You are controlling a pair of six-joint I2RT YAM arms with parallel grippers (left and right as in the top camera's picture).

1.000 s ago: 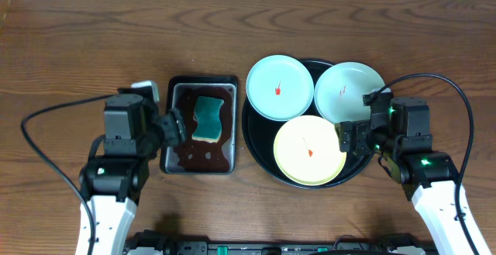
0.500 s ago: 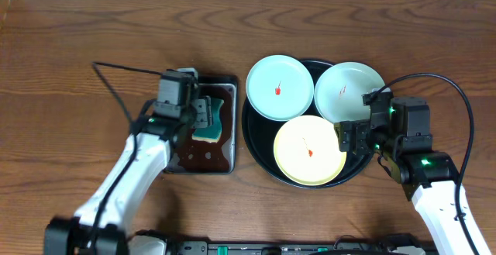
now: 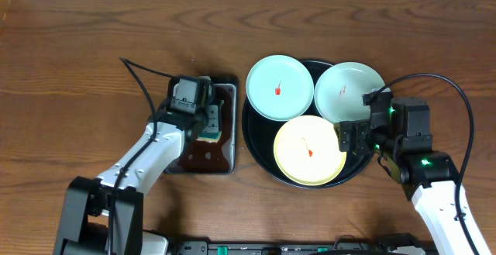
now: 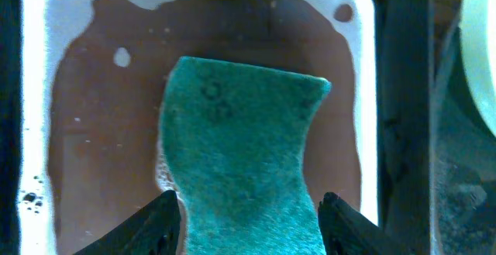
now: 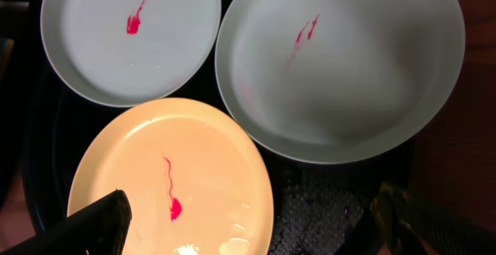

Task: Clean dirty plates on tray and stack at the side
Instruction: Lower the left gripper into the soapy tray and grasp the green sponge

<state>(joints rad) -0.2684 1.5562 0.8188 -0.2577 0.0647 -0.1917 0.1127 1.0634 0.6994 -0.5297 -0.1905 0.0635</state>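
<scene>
Two pale blue plates (image 3: 280, 87) (image 3: 349, 92) and a pale yellow plate (image 3: 309, 150) lie on the black tray (image 3: 250, 135), each with a red smudge. The right wrist view shows the blue plates (image 5: 130, 38) (image 5: 341, 61), the yellow plate (image 5: 170, 185) and the tray (image 5: 325, 201). My right gripper (image 3: 346, 137) is open and empty, just above the yellow plate's right edge. My left gripper (image 3: 208, 119) is open over the metal pan, with one finger on each side of a green sponge (image 4: 240, 154).
The rectangular metal pan (image 3: 186, 170) of brown liquid stands just left of the tray, and the sponge lies in it (image 4: 39, 92). In the overhead view the left gripper hides most of the sponge. Bare wooden table (image 3: 77, 53) surrounds the pan and tray.
My left arm has swung forward and to the right, from beside the pan to over it, and now straddles the sponge. The right arm and the plates have not moved.
</scene>
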